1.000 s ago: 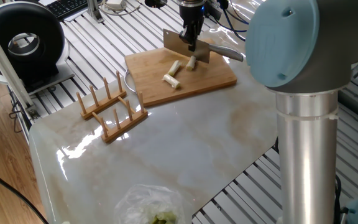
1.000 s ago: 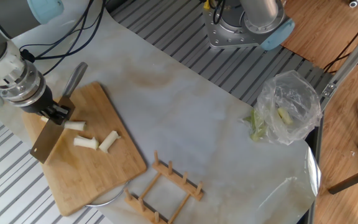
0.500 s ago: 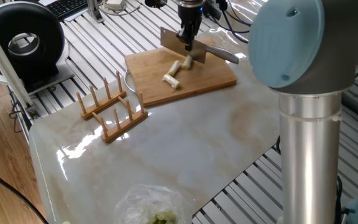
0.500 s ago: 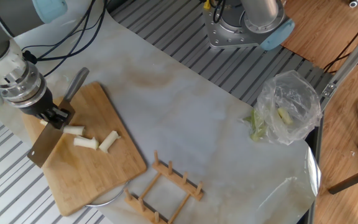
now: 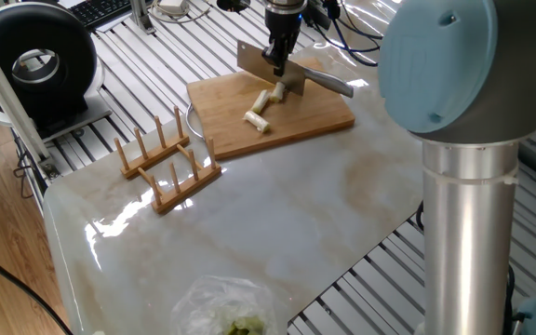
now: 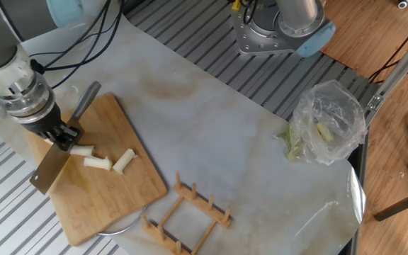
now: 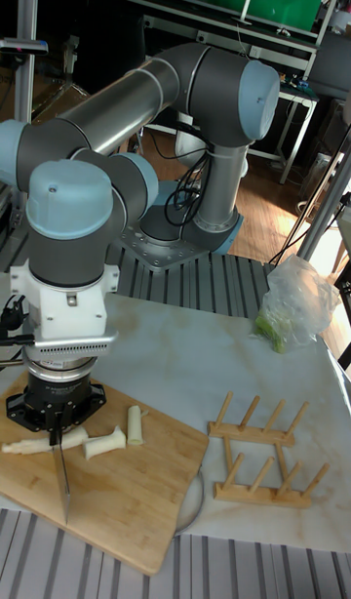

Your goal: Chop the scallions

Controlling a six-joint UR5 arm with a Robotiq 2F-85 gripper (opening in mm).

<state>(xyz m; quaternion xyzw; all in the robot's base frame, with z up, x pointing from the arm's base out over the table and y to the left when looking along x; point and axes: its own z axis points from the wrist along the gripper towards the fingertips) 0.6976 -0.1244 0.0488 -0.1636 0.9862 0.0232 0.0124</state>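
A cream-white scallion lies cut into two stubby pieces (image 5: 257,119) (image 6: 98,163) (image 7: 104,444) and one longer piece on a wooden cutting board (image 5: 316,119) (image 6: 98,195) (image 7: 127,506). My gripper (image 5: 280,67) (image 6: 62,134) (image 7: 60,421) is shut on the spine of a steel cleaver (image 5: 255,61) (image 6: 48,170). The blade hangs just above the board over the longer piece. In the tall fixed view the blade (image 7: 64,482) shows edge-on across the longer piece. Its handle (image 5: 328,84) (image 6: 83,99) points away from the gripper.
A wooden peg rack (image 5: 167,163) (image 6: 190,209) (image 7: 263,453) stands beside the board. A clear plastic bag (image 6: 328,120) (image 7: 292,311) (image 5: 226,312) with green bits sits at the marble top's far corner. The board's metal loop handle shows at its edge. The arm's base (image 6: 282,25) stands behind the table.
The gripper and cleaver have shifted a little along the scallion. The piece nearest the blade has shifted slightly; the other two lie where they were.
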